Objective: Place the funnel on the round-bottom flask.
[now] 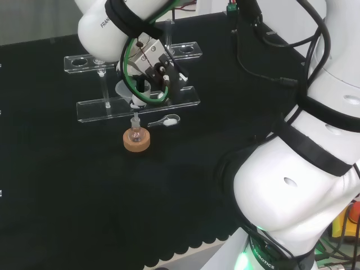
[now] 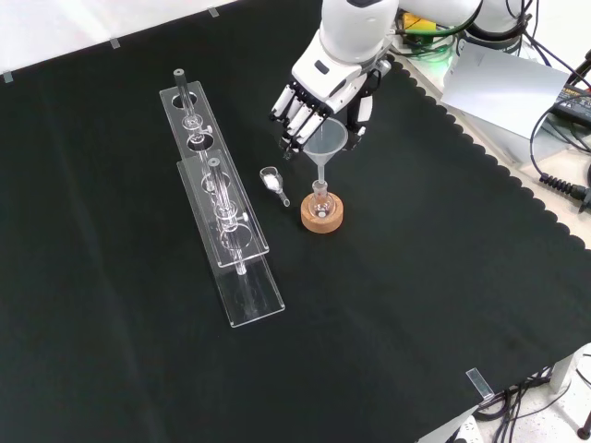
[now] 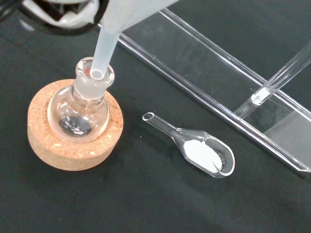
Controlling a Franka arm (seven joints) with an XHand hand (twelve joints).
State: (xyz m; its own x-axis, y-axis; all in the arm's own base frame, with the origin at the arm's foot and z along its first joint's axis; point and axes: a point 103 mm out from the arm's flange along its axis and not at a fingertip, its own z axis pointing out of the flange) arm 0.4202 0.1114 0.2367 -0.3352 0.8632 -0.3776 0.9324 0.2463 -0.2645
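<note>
Cork forms the ring stand that carries the small round-bottom flask, which sits upright on the black-clothed surface. In the wrist view the translucent funnel has the tip of its stem just inside the flask's open neck, tilted a little against the rim, while its cone is cut off at the picture's edge. The front view shows the funnel with its wide cone above the flask and the stem running down to the neck. The hand comes in from the top of that view, its fingers curled down along the far side of the cone and its thumb on the other side, so it is clamped on the funnel. In the head view the hand hangs directly over the flask and the cork ring. Just beside the stand lies a small clear glass scoop with white powder in its bowl, apart from the cork. A clear plastic rack with upright rods and holes stands well to the left in the front view.
</note>
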